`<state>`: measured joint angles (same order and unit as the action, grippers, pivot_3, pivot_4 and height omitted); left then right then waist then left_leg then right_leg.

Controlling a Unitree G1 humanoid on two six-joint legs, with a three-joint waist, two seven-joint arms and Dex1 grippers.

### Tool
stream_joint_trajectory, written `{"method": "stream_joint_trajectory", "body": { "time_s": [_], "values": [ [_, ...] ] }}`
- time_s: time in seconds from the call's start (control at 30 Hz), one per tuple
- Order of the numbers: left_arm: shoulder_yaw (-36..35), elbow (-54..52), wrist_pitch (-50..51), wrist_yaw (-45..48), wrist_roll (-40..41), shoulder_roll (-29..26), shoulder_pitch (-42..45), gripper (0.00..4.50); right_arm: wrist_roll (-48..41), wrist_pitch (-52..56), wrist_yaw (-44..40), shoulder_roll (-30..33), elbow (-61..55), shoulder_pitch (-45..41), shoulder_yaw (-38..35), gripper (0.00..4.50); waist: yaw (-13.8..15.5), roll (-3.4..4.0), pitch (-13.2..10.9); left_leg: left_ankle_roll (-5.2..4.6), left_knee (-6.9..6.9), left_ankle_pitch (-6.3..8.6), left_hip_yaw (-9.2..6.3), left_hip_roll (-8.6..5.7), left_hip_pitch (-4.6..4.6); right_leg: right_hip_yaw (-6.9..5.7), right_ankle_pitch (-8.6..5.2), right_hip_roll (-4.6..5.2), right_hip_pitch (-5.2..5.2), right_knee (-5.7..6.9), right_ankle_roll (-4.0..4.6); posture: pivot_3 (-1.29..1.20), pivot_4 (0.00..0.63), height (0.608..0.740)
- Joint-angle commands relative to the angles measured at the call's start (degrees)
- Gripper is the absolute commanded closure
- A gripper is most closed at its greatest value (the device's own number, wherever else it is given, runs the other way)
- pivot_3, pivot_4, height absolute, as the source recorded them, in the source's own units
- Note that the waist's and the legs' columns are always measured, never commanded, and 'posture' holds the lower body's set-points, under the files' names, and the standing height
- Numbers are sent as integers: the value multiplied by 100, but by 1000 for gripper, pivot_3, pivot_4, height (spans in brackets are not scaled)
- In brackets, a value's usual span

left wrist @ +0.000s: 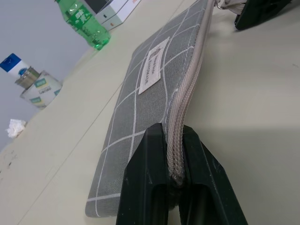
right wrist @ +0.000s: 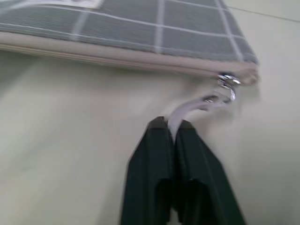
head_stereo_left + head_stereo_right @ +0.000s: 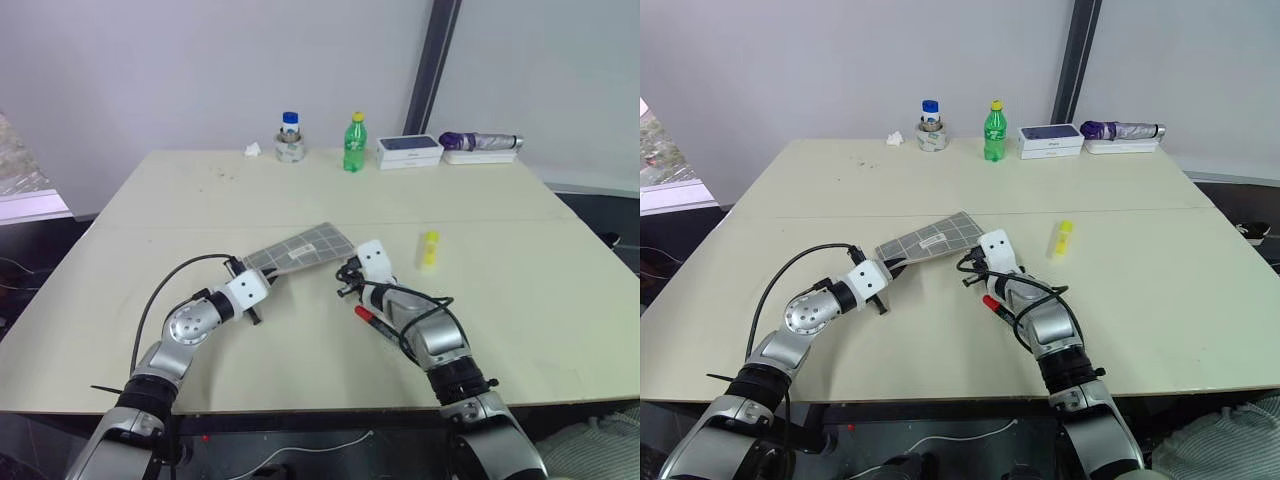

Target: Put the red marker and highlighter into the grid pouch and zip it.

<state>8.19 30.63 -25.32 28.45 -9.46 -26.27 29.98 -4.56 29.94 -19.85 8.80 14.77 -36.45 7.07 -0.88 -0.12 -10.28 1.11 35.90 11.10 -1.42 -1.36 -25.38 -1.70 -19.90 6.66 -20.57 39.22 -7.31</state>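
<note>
You have the grid pouch point(image 3: 300, 250) lying flat near the middle of the table point(image 3: 150, 230), label side up, and both arms are on it. Your left gripper point(image 1: 174, 180) is pinched tight on the zipper edge at the pouch's near corner, about seven o'clock from the pouch's centre. Your right gripper point(image 2: 174, 127) has its fingers together on the pale zipper pull point(image 2: 187, 108), which hangs from a small metal ring at the far end of the zipper, at roughly four o'clock from the pouch's centre. The zipper line looks closed along the stretch you can see, and nothing of the pouch's inside is visible.

The red marker point(image 3: 375, 323) lies on the table outside the pouch, at about five o'clock from it, just beside your right forearm. The highlighter point(image 3: 429, 249) lies on the table too, near three o'clock from the pouch, apart from both grippers.

At twelve o'clock, along the far edge, you have a green soda bottle point(image 3: 354, 143), a roll of tape point(image 3: 290, 150) with a blue-capped bottle point(image 3: 290, 124) standing in it, a white box point(image 3: 409, 150) and a folded umbrella point(image 3: 482, 141).
</note>
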Motion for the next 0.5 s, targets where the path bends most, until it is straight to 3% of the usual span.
{"method": "stream_joint_trajectory", "body": {
  "time_s": [0.03,0.5],
  "values": [
    [3,-36,9,-29,-20,37,151,4500,136,-305,-505,61,-768,-116,528,4416,0,0,0,0,0,0,0,0,0,0,0,0,0,0,0,0,150,740],
    [-77,321,78,88,179,426,819,4500,966,-1876,-1596,261,-466,-301,1772,4416,-2,-4,-2,0,3,0,-2,-3,-1,-3,0,-1,0,0,0,0,150,740]
  ]
}}
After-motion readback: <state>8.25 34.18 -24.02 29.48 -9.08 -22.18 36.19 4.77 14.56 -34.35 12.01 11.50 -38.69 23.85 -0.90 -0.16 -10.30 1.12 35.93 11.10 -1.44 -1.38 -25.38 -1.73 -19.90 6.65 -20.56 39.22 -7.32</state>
